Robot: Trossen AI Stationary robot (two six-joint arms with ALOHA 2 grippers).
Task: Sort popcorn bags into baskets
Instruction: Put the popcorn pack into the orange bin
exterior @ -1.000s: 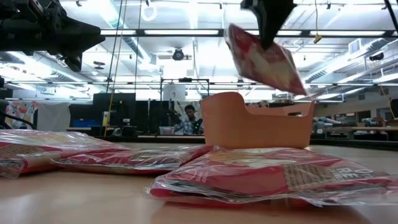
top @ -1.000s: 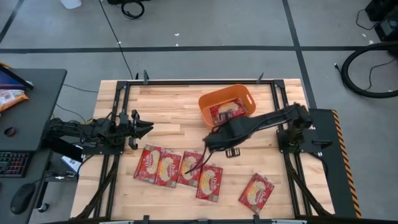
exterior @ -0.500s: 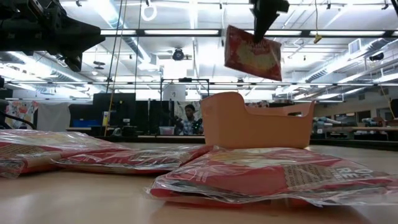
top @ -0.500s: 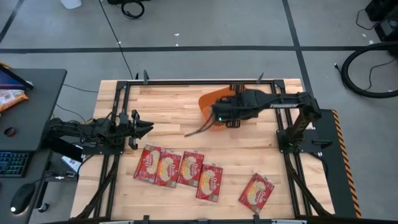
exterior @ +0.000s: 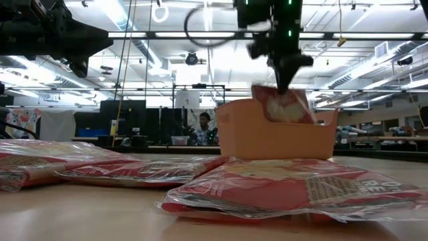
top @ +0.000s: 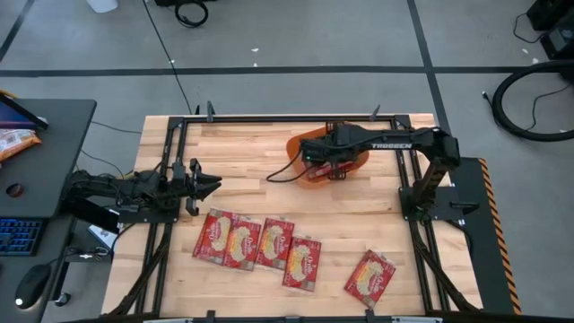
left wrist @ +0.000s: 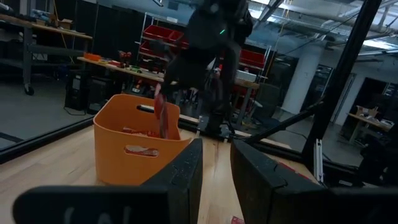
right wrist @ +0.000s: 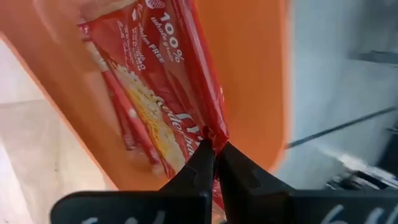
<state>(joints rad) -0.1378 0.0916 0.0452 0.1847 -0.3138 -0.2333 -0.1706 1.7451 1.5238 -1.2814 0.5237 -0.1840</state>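
Note:
My right gripper hovers over the orange tub, shut on a red popcorn bag whose lower part is sunk behind the tub wall. Another red packet lies inside the tub. Several more popcorn bags lie flat on the table's near side: a row and a single one. My left gripper waits open at the table's left side, touching nothing. My right gripper pinches the bag's sealed edge between its two fingertips, coming from above and pointing down. The bag hangs below the fingers, tilted, with its lower part inside the tub. Whether it rests on the tub's floor I cannot tell.
The tub stands toward the table's far right. Bare wood lies between the left gripper and the tub. The metal frame runs along the table's edges. A desk with a keyboard stands left of the table.
My right gripper has carried the bag from above the row of bags toward the far edge, over the tub, and then gone down. The bag, a second ago hanging high and clear, is now partly inside the tub. The gripper has stayed shut on it.

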